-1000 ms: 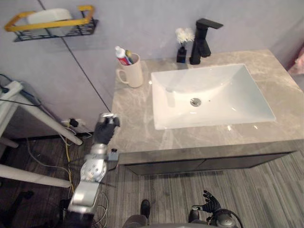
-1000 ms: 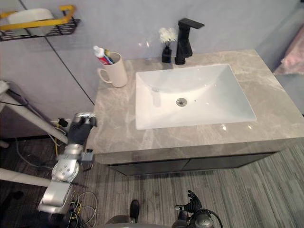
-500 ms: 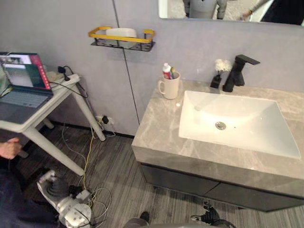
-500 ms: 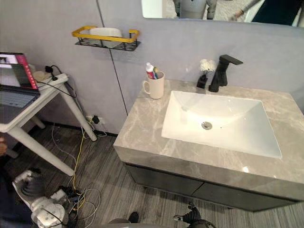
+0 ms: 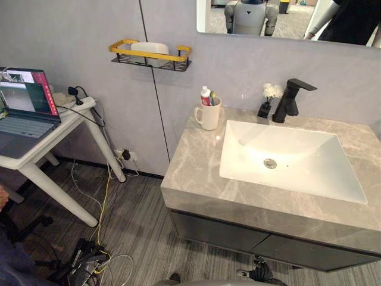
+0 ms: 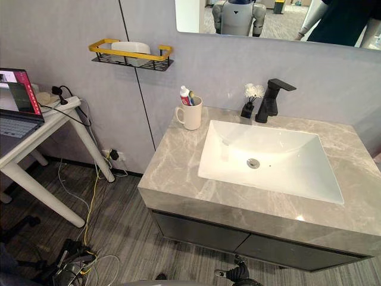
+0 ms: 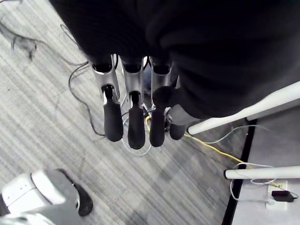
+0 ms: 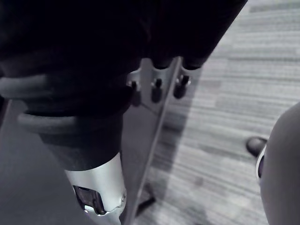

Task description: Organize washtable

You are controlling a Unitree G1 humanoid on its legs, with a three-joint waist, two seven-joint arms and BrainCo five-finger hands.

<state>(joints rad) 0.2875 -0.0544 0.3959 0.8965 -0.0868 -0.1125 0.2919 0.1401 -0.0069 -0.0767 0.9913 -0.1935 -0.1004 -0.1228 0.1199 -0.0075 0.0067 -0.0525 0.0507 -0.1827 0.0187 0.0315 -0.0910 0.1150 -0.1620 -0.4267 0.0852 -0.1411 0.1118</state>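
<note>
The washtable's grey marble counter (image 5: pixel 190 173) holds a white sink (image 5: pixel 286 161), a black faucet (image 5: pixel 290 98) and a small black vase of white flowers (image 5: pixel 266 104). A cream mug (image 5: pixel 208 115) with toothpaste (image 5: pixel 205 95) and a toothbrush stands at the counter's back left corner. My left hand (image 7: pixel 136 129) hangs over the wooden floor with relaxed, nearly straight fingers and nothing in it. Low in front of the cabinet, my right hand (image 5: pixel 260 275) is open and empty, its thumb (image 8: pixel 93 187) beside the cabinet front.
A yellow and black wall shelf (image 5: pixel 149 53) carries a white soap bar (image 5: pixel 149 46). A white side table (image 5: pixel 53 128) with a laptop (image 5: pixel 21 104) stands at the left, over cables on the floor (image 5: pixel 95 262). A person's dark clothing (image 5: pixel 9 262) shows at the lower left edge.
The camera has pulled back and up from the counter. My left hand dropped from the counter's left edge down towards the floor, and its curled fingers loosened. The right hand stayed low.
</note>
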